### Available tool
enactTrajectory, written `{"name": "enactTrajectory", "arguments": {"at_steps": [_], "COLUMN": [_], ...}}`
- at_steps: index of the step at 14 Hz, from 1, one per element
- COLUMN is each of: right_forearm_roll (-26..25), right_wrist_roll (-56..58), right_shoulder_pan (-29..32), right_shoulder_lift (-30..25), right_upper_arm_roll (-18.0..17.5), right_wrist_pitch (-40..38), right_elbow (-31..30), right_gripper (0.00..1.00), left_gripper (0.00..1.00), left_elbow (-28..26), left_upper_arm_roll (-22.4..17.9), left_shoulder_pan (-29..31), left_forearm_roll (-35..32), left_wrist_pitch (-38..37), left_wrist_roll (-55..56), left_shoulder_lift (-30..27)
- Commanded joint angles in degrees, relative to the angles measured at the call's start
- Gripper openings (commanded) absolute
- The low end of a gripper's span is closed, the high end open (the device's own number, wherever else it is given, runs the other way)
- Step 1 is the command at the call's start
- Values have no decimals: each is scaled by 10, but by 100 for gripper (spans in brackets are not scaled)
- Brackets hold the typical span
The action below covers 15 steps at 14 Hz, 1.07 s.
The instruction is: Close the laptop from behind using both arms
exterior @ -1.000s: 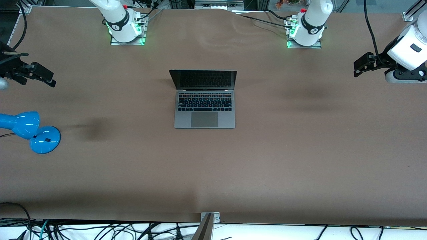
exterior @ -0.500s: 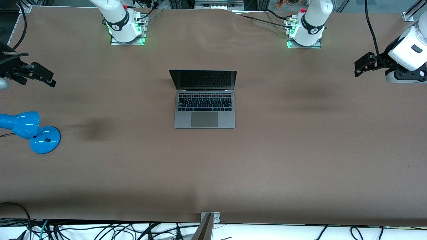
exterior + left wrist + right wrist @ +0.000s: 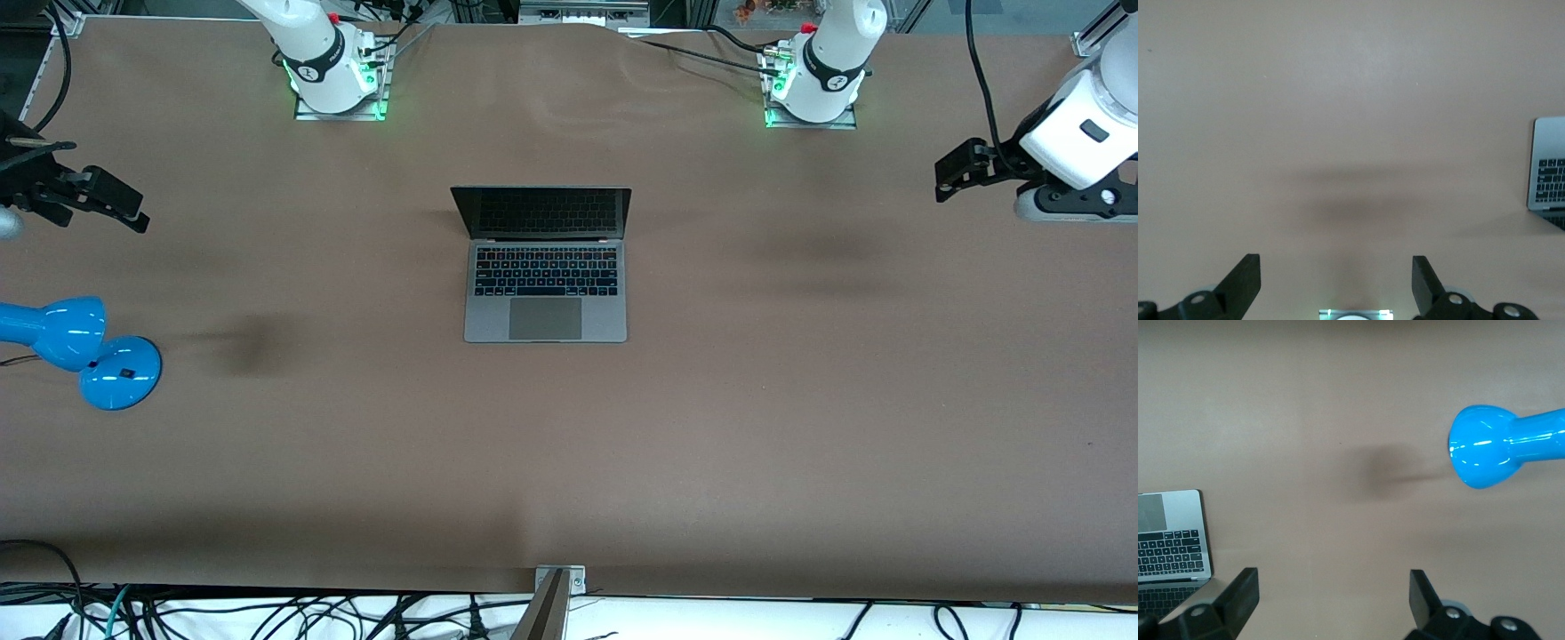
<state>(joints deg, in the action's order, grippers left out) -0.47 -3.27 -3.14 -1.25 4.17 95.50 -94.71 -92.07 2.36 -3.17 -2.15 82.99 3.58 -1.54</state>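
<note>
Laptop (image 3: 545,267) open at mid-table, lid up w/ dark screen facing front camera, keyboard + trackpad exposed, base flat on brown table (image 3: 800,427). Nothing touching it.

Left gripper (image 3: 956,169) up in air over left arm's end of table, well apart from laptop; fingers (image 3: 1245,280) spread wide, nothing between them. Right gripper (image 3: 98,200) up over right arm's end of table, above blue desk lamp (image 3: 80,351) area; fingers (image 3: 1241,590) spread too, empty. Close not yet begun; approach phase by the look of it.

Risks from here, as judgement:
- Uneven arrival at lid: one arm pushing before the other → lid twisted at hinge, or whole laptop spun on table.
- Push too low on lid, near hinge → base slid toward front camera instead of lid folding; smooth metal on table covering prob. low grip.
- Push too fast/hard → lid slammed onto keyboard deck, screen stress.
- Wide-spread fingers catching lid's top edge or corner → scratched lid, or laptop tipped up.
- Right arm's path out passing near lamp → lamp head clipped, knocked over.
- Cables trailing from both arms → possible drag across table en route.

Safer bet: both grippers meeting lid's back near top edge together, slow even press.
</note>
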Motion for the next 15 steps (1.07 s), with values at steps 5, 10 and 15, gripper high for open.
{"name": "enactTrajectory", "arguments": {"at_steps": [5, 10, 15], "right_forearm_roll": [-6, -6, -3], "right_wrist_roll": [2, 1, 4], "right_shoulder_pan": [1, 1, 1], "right_shoulder_lift": [4, 3, 4], "right_upper_arm_roll": [0, 0, 0], "right_wrist_pitch": [-7, -7, -7], "right_elbow": [11, 11, 11], "right_gripper": [100, 100, 100], "left_gripper": [100, 100, 100], "left_elbow": [44, 35, 27], "left_upper_arm_roll": [11, 97, 202], "left_shoulder_pan": [-14, -24, -25], "left_forearm_roll": [97, 109, 122], "left_wrist_pitch": [-53, -74, -75], "left_wrist_roll": [8, 135, 233], "left_shoulder_lift": [32, 36, 81]}}
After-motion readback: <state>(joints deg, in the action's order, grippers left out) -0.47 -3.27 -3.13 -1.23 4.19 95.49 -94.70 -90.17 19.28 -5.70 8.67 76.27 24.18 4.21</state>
